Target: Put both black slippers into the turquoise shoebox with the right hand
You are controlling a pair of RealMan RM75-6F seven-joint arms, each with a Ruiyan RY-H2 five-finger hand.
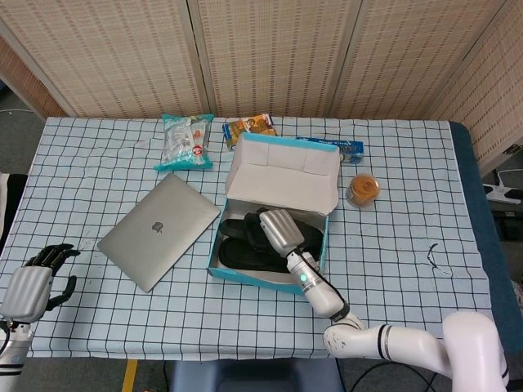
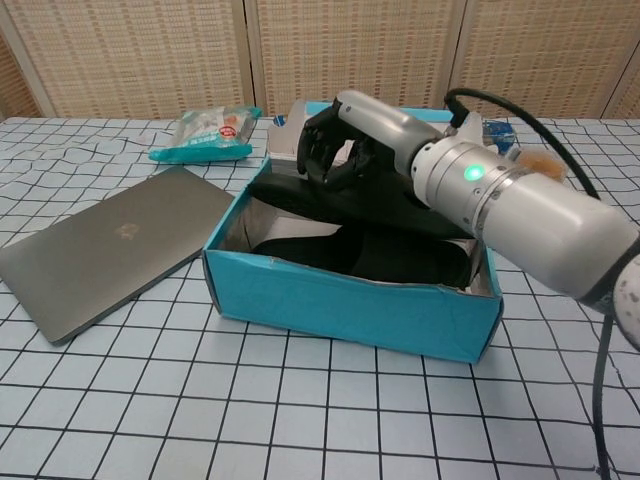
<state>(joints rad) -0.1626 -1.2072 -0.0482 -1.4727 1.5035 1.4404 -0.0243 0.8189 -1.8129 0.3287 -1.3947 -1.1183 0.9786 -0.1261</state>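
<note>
Head view: a blue-and-white checked cloth surface (image 1: 392, 212) is seen from above, with a turquoise cardboard shoebox (image 1: 245, 276) standing near its middle, the lid flap raised at the far side. A closed silver laptop (image 1: 159, 230) is laid just left of the box, turned diagonally. Inside the box two black slippers are found. The lower black slipper (image 2: 400, 262) lies flat on the box floor, its long axis running left to right across the box. The upper black slipper (image 2: 330, 200) is tilted above it, its long axis also roughly left to right, with the left end raised near the box's far-left corner; which end is the toe cannot be told. The right hand (image 1: 280, 230) is reached into the box and, in the chest view, its fingers (image 2: 322, 150) are pinching the strap of the upper slipper, so that slipper is gripped. The left hand (image 1: 37, 282) is held at the near-left edge of the surface, fingers apart, with nothing in it. Behind the box are a teal snack bag (image 1: 185, 140), an orange packet (image 1: 249, 126), a blue flat packet (image 1: 339, 145) and a small round clear container (image 1: 363, 189).
</note>
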